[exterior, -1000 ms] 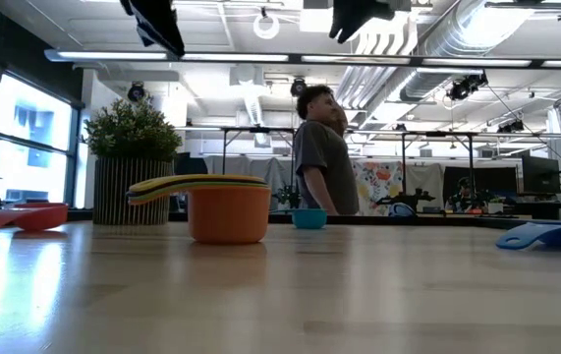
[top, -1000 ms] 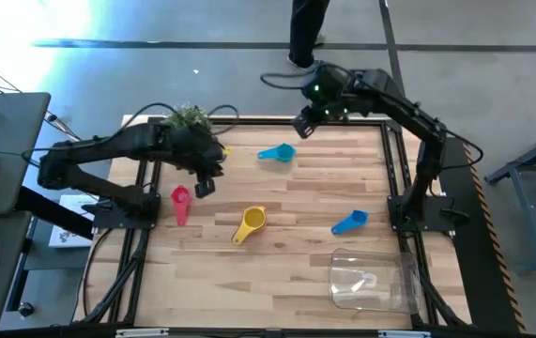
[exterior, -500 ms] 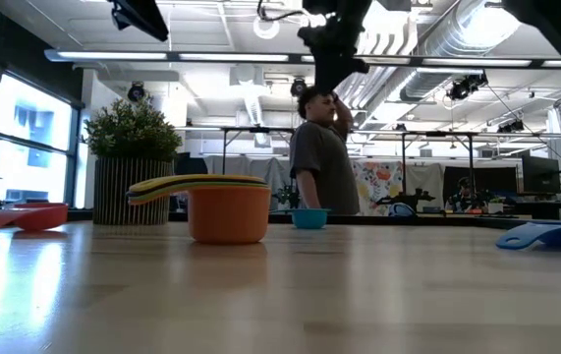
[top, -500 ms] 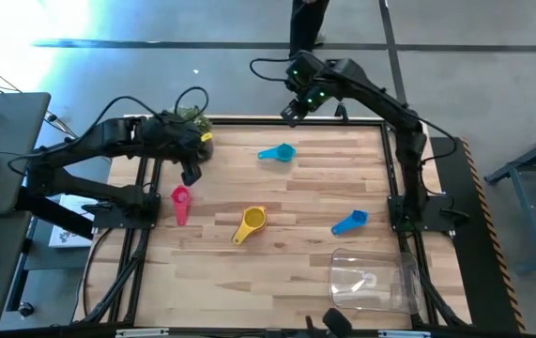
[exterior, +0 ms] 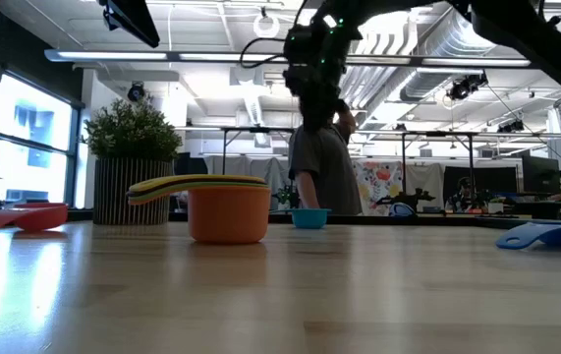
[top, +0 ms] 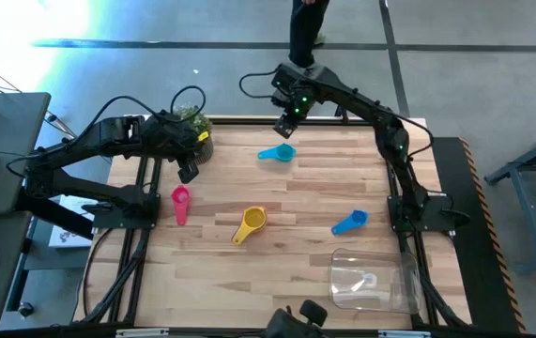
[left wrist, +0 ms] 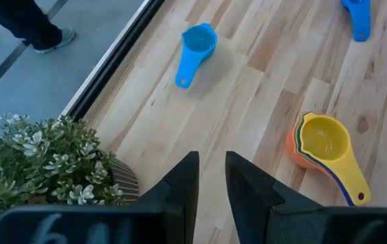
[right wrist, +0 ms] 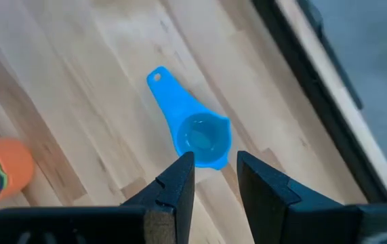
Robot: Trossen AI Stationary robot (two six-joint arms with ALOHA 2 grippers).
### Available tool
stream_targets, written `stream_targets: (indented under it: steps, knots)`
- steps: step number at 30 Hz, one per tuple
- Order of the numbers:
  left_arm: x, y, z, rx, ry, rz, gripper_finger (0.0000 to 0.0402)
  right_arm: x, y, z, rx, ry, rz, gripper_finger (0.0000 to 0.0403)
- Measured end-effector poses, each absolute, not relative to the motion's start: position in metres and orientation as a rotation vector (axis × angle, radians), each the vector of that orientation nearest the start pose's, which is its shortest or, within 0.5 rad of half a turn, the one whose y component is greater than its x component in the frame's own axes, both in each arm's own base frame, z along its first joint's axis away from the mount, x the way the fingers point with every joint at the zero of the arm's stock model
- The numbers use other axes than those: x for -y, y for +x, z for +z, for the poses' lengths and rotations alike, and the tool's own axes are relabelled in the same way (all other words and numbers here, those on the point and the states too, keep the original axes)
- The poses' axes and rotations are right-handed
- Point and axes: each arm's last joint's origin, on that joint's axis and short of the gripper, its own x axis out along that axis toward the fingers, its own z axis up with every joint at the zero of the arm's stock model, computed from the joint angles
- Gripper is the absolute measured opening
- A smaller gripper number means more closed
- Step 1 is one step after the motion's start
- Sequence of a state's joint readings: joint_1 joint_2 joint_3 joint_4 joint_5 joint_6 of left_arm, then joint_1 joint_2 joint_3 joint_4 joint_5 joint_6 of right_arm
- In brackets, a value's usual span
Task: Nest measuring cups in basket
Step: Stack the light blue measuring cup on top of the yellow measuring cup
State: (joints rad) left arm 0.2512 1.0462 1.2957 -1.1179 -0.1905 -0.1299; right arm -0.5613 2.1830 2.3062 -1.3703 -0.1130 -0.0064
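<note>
The right claw (top: 284,129) is still well above the teal cup (top: 278,152) near the tabletop's (top: 305,202) 12 o'clock edge, fingers slightly spread and holding nothing. A sloppy descent could nudge that shallow cup off the rim (it sits close). The left claw (top: 187,174), also narrowly parted and empty, waits at 10 o'clock by the plant (top: 191,120); the basket (top: 373,281) sits at 5 o'clock.

Probably lab: workbenches (exterior: 437,202), ceiling ducts (exterior: 427,39)
</note>
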Motion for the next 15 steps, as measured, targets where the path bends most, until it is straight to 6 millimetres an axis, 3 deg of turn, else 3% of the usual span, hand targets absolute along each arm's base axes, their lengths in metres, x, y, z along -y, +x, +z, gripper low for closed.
stream_targets:
  steps: [15]
  knots:
    - [-0.051, 0.165, 0.377, -0.863, -0.083, 0.467, 0.0062, 0.244, 0.395, 0.257, -1.327, 0.406, -0.318, 0.0103]
